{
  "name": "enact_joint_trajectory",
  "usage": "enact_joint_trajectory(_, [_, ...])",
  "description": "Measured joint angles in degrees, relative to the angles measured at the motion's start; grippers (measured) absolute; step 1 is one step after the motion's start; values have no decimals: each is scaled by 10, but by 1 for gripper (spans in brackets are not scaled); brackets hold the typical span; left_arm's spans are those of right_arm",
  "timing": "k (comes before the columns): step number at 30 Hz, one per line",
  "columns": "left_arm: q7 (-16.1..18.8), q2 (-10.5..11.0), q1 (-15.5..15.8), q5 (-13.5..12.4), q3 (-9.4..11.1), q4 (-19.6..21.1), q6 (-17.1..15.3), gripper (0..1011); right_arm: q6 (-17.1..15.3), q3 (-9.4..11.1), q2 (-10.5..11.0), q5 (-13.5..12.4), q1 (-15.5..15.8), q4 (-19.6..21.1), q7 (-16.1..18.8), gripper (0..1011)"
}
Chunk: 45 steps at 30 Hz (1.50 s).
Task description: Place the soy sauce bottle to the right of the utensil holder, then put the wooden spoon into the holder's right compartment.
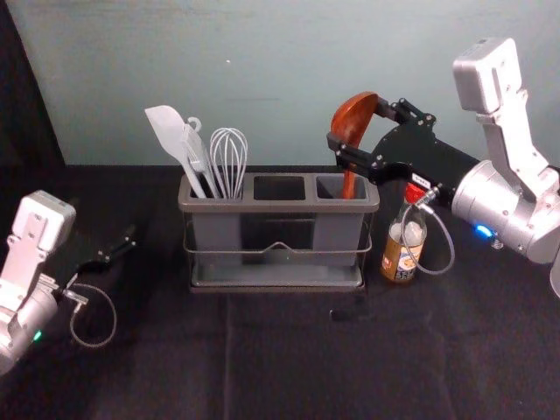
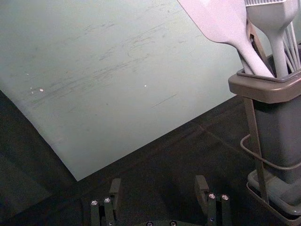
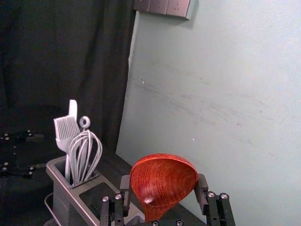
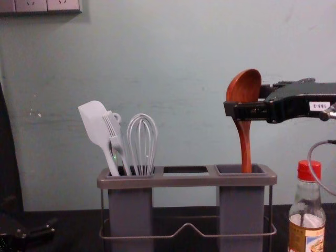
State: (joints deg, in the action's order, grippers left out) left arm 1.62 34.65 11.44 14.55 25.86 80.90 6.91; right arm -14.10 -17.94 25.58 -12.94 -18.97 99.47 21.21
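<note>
The spoon [image 1: 353, 120] stands nearly upright, bowl up and handle down, its lower end inside the right compartment [image 1: 330, 186] of the holder [image 1: 278, 208]. Its long axis tips only slightly, the top of the bowl leaning a little to the right, and the hollow of the bowl faces the right wrist camera.

The right gripper [image 1: 358, 125] is clamped on the spoon, one finger on each side of the bowl, above the right compartment. Its arm comes in from the right; in the chest view the gripper lies about level, pointing left across the spoon — well above the rim.

The left gripper [image 1: 118, 248] is parked low at the left, well apart from the holder, its fingers spread with nothing between them.

The bottle [image 1: 399, 261] stands upright just to the right of the holder, red cap on top. Its label [image 4: 306, 238] is brown and yellow with a small picture, the lettering too small to read. A white tag [image 4: 319, 106] on the right gripper bears small characters — I can't read them for certain.

In the left compartment are a spatula [image 1: 170, 136], a brush [image 4: 114, 131] and a whisk [image 1: 228, 162], working ends up.
</note>
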Motion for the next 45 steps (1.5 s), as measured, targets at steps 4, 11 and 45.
enact_joint_trajectory(4, [0, 0, 0, 0, 0, 0, 0, 1011, -1, -2, -4, -2, -4, -12, -2, 836])
enact_joint_trajectory(11, [0, 0, 0, 0, 0, 0, 0, 1011, -6, -6, -11, -6, -12, -31, -1, 836])
enact_joint_trajectory(45, [0, 0, 0, 0, 0, 0, 0, 1011, -18, -29, -14, -14, -28, -63, 8, 836])
